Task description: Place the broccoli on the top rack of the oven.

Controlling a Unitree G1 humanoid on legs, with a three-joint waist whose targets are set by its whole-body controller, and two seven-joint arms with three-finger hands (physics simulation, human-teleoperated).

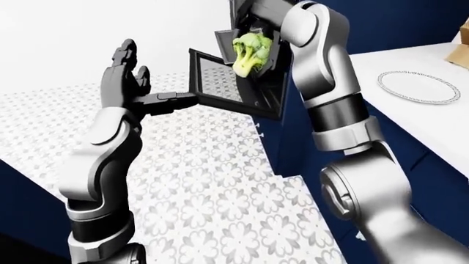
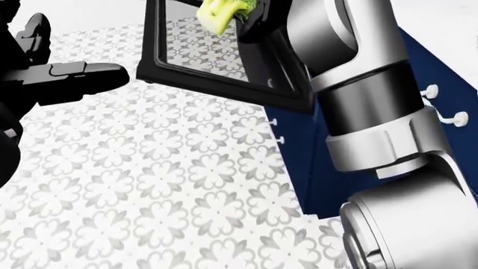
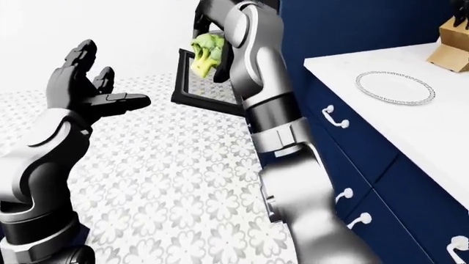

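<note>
A white floor (image 3: 183, 181) with a grey flower pattern fills the room; navy cabinets (image 3: 381, 181) with white handles (image 3: 334, 116) stand at the right under a white counter (image 3: 410, 118); a white plate (image 3: 394, 87) lies there; the wall (image 1: 88, 38) is plain white.

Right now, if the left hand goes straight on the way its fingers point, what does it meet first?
Probably the open oven door: the left hand is open, one finger reaching toward the door's edge. Depth is unclear, so it might pass beside it.
</note>
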